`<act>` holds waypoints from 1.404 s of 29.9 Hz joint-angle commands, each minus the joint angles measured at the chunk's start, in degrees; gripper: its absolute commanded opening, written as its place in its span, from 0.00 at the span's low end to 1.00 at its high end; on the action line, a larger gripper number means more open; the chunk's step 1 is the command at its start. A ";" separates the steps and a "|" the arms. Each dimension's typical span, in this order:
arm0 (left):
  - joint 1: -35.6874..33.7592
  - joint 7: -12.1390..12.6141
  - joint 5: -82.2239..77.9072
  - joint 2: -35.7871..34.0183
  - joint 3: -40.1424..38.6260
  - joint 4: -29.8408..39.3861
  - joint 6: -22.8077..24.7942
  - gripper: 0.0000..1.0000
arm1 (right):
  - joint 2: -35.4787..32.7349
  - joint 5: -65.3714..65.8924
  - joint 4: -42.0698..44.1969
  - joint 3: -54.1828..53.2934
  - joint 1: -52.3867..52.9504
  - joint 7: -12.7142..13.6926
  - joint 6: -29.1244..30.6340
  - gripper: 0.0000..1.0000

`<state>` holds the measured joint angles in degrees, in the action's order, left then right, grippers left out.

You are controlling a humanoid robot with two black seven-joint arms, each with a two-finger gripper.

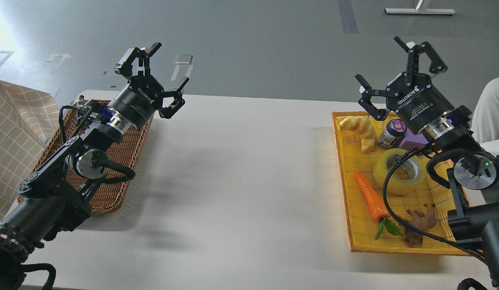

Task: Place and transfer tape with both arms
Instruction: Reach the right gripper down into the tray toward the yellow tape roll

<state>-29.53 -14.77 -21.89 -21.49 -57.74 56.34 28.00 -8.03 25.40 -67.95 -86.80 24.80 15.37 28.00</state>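
Observation:
The tape (399, 171), a wide yellowish roll with a grey-white core, lies flat in the yellow tray (354, 209) at the right of the table. My right gripper (390, 68) is open and empty, held in the air above the tray's far end, up and behind the tape. My left gripper (159, 74) is open and empty, raised above the far right corner of the brown wicker basket (112, 181) at the left.
The yellow tray also holds a croissant (360, 131), a small dark jar (392, 133), a purple block (412, 141), a carrot (370, 197) and a brown root-like piece (421, 223). A checked cloth (15, 133) lies at the far left. A person's white sleeve (491, 108) shows at the right edge.

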 commanded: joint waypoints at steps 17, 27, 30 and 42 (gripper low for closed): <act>-0.27 0.09 -0.09 1.01 0.17 0.00 0.00 1.00 | -24.65 14.21 -8.33 17.89 1.92 0.01 0.00 0.96; -0.35 0.09 -0.09 0.92 0.17 0.00 0.00 1.00 | -31.08 42.69 -11.94 19.91 2.09 -0.08 0.00 0.97; -0.27 0.09 -0.09 0.83 0.17 0.00 0.00 1.00 | -32.92 44.12 -12.82 20.88 1.83 -0.08 0.00 0.97; -0.09 0.09 -0.09 0.92 0.26 0.00 0.00 1.00 | -39.96 57.91 -17.48 26.86 1.39 -0.25 0.00 0.98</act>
<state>-29.64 -14.67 -21.98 -20.63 -57.49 56.34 28.00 -47.54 80.16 -84.55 -60.23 26.54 15.10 27.99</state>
